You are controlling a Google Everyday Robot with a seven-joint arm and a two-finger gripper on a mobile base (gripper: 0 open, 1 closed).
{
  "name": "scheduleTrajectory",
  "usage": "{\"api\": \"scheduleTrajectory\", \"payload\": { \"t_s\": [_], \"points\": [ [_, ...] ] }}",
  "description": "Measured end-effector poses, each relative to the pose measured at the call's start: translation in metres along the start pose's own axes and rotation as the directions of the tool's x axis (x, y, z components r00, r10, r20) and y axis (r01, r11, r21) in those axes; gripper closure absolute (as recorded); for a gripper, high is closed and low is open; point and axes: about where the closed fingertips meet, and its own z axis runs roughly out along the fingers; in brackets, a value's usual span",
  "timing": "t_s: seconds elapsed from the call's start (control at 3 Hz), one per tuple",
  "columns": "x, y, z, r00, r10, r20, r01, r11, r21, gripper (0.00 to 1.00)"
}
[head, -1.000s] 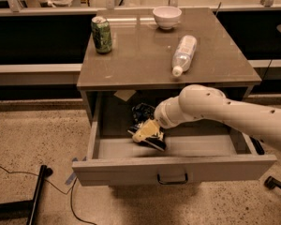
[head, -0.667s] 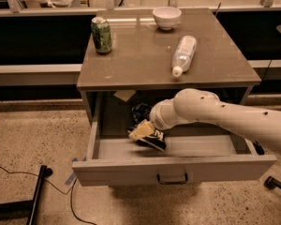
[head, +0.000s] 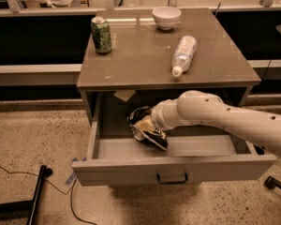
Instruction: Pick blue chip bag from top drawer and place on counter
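The blue chip bag (head: 150, 134) lies crumpled in the open top drawer (head: 131, 168), left of centre, its dark foil showing white and yellowish patches. My white arm reaches in from the right, and the gripper (head: 149, 123) is at the bag's upper side, right on it and mostly hidden by the wrist. The counter (head: 140, 60) is the glossy grey-brown top above the drawer.
On the counter stand a green can (head: 101, 34) at the back left and a white bowl (head: 166, 17) at the back, with a clear plastic bottle (head: 183, 54) lying right of centre. A black stand leg (head: 35, 196) and cable lie on the floor at left.
My arm's end has moved slightly left, closer onto the bag. The bag itself has barely moved.
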Motion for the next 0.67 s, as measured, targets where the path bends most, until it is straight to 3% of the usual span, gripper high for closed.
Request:
{"api": "scheduleTrajectory", "payload": {
  "t_s": [0.33, 0.67],
  "points": [
    [0.006, -0.008, -0.015, 1.0, 0.013, 0.023, -0.013, 0.9998, 0.018, 0.85],
    [0.004, -0.016, -0.039, 0.995, 0.017, 0.097, -0.019, 0.9995, 0.024, 1.0]
  ]
}}
